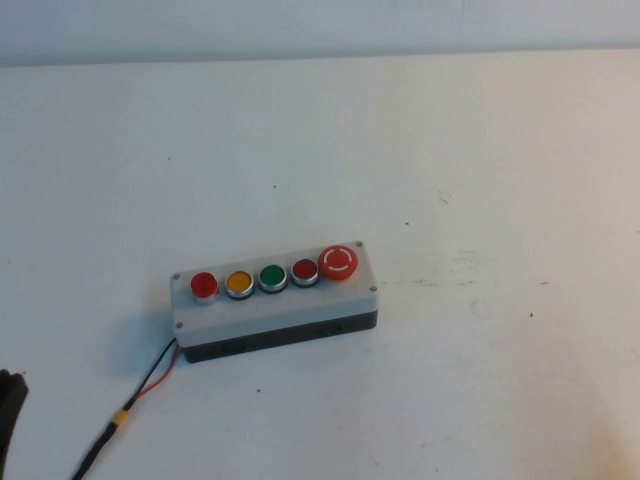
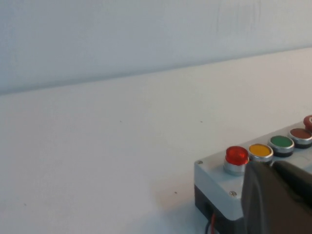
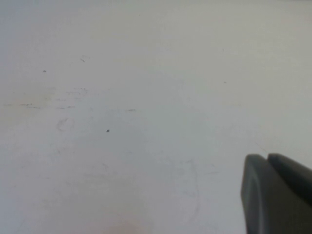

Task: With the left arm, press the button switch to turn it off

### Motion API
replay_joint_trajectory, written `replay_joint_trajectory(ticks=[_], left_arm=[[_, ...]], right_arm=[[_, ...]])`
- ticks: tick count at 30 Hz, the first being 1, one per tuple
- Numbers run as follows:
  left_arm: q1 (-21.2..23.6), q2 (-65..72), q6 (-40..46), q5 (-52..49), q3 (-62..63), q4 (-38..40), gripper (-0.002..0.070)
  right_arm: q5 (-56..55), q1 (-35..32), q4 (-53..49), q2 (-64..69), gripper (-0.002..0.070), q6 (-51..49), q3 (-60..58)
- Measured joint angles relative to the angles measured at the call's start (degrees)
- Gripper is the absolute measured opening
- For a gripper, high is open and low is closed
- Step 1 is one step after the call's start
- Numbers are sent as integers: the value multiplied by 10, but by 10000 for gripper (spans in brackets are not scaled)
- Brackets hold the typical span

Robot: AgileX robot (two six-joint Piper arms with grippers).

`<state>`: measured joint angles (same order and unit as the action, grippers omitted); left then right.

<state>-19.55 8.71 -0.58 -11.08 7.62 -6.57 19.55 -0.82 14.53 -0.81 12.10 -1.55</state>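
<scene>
The button switch (image 1: pixel 204 284) is a small, bright-red, translucent button with a silver ring. It stands at the left end of the row on the grey box (image 1: pixel 280 308), next to the yellow button (image 1: pixel 239 283). It also shows in the left wrist view (image 2: pixel 236 155), standing raised and untouched. My left gripper (image 2: pixel 267 166) is shut and empty, on the near side of the box and short of the switch. Only a black fragment of the left arm (image 1: pixel 9 405) shows in the high view. My right gripper (image 3: pixel 267 158) is shut and empty over bare white table.
The row continues with a green button (image 1: pixel 272 276), a darker red button (image 1: pixel 305 270) and a large red mushroom button (image 1: pixel 339 262). Red and black wires with yellow tape (image 1: pixel 120 417) run from the box's left end toward the front edge.
</scene>
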Motion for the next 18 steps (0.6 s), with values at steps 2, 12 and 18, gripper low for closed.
replay_joint_trajectory(ticks=[2,12,18], left_arm=[[20,-38,55,6,-13,45,-2],[85,-94,134,62,-89,108,-2],[84,-94,128,-17,-91,109,-2]], right_arm=[[0,0,0,0,-16,0,0],[0,0,0,0,-16,0,0],[0,0,0,0,-16,0,0]])
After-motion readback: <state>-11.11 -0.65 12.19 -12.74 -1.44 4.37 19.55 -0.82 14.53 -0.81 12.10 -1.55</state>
